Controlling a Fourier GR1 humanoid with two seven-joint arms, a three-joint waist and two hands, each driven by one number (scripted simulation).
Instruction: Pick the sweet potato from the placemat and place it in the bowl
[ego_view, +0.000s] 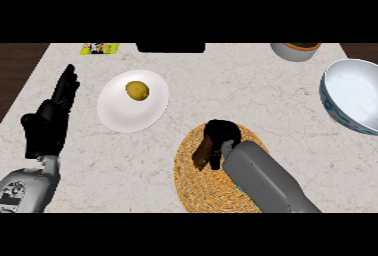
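At the counter's left, the left hand (50, 117) rests open; right of centre, the right hand (220, 137) is down on the placemat (199, 187), curled round the sweet potato (201, 152).

The left forearm comes up from the lower left corner, its hand standing with straight fingers pointing away, touching nothing. Just right of it a white plate (133, 112) carries a small yellow potato (137, 90). The right forearm (266, 182) slants in from the lower edge toward the upper left, across the round woven placemat; its black fingers bend down over the brown sweet potato, which shows only at the hand's left side and lies on the mat. Far right, well apart from the hand, sits the bowl (353, 97), white inside, cut by the edge. Behind it a grey cup (294, 51) stands at the far edge.
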